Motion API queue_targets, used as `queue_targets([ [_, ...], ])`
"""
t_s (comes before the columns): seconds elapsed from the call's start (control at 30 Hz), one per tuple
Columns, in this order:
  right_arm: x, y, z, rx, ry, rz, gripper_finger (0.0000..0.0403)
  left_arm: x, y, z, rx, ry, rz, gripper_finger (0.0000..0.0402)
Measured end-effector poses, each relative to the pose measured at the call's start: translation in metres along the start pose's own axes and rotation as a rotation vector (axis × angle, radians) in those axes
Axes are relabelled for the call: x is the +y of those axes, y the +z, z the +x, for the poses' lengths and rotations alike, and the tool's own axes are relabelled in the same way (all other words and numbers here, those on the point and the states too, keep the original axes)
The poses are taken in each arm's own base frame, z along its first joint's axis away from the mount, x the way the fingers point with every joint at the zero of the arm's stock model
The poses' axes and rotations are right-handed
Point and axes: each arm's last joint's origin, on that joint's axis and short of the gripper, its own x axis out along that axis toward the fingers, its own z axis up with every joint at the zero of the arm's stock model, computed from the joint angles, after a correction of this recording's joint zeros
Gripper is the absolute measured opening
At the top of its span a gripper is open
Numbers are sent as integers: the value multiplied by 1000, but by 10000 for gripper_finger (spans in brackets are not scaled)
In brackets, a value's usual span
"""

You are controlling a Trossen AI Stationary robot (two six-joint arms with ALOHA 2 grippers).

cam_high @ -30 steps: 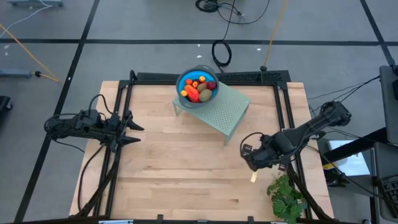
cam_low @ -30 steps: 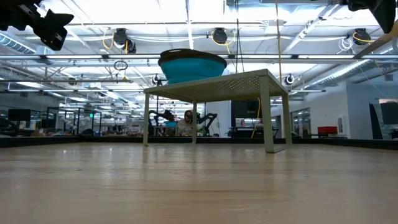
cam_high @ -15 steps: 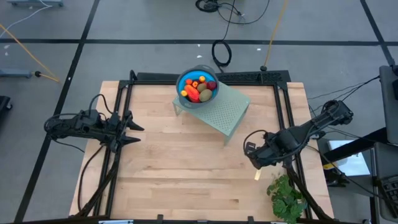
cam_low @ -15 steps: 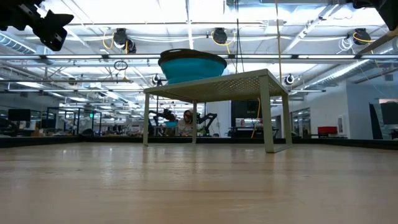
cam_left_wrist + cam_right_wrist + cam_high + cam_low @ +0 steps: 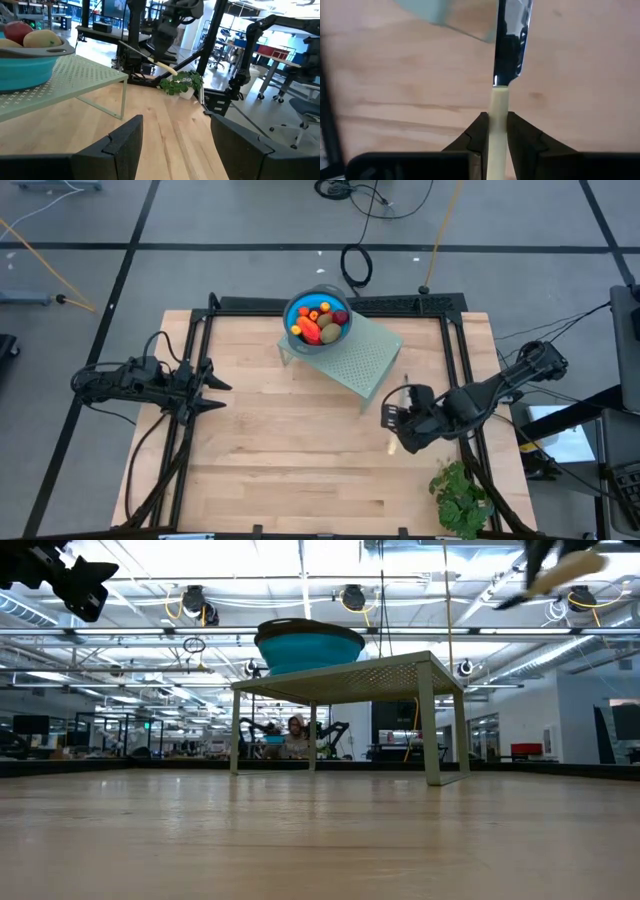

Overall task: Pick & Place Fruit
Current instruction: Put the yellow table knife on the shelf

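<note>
My right tool (image 5: 495, 131) is clamped on the pale handle of the knife (image 5: 509, 47), blade pointing away from the wrist, held in the air off the counter (image 5: 300, 450) just beside the near corner of the rack (image 5: 365, 365). My left tool (image 5: 212, 390) waits with its fingers wide apart and nothing between them, well to the left of the rack. The fruit (image 5: 318, 323) sits heaped in the blue bowl (image 5: 300, 340) on top of the rack, at its far corner. The plant (image 5: 460, 498) lies on the counter's near right edge, nearer than the rack. As I judge it, the risk is the blade: swung toward the bowl from here it could catch the rack's leg or edge and twist in the narrow grip, or tip the bowl and scatter the fruit. The grip is high on the handle, near the blade, so the knife could pivot.
</note>
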Motion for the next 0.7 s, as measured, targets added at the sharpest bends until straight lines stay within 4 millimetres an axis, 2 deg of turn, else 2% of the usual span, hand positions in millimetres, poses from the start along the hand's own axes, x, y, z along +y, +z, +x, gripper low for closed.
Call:
queue_targets([
  [0.33, 22, -1, -7, -198, 333, -149, 45, 0, 0, 0, 0, 0, 0, 234],
  [0.7, 56, 22, -15, -244, 562, -76, 45, 0, 0, 0, 0, 0, 0, 234],
])
